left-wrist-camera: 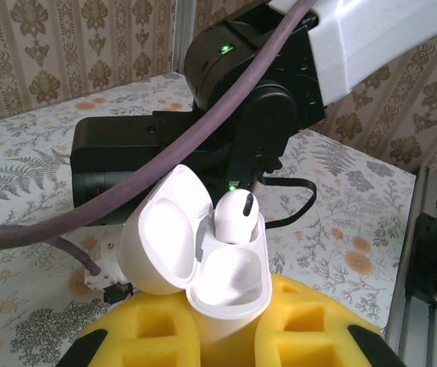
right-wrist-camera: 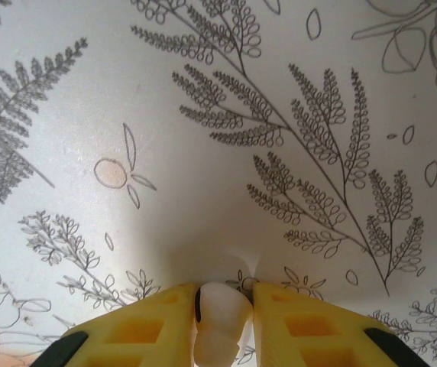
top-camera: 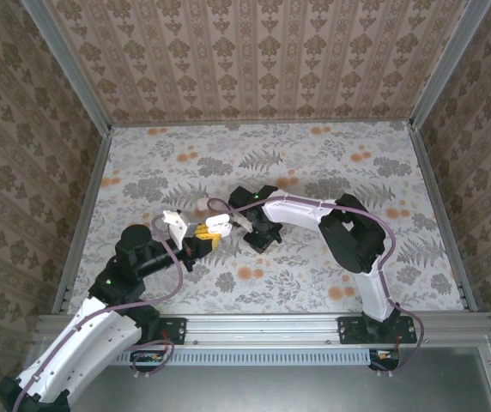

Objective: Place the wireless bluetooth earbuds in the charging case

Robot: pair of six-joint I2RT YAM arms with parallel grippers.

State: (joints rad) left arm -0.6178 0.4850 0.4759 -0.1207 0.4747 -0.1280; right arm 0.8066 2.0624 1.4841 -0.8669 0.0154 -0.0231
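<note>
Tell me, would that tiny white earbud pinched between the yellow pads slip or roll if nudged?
Probably light: the earbud is tiny, dwarfed by the right pincer. Its smooth, rounded shell looks slippery and apt to roll if released. It seems stiff: no dent shows where the pincer squeezes it.

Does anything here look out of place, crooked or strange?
Only one thing: the cloth puckers where the right gripper pinches the loose earbud against it. The case, held in the left gripper with its lid open, has the other earbud in its far slot; the near slot is empty. Nothing looks damaged.
</note>
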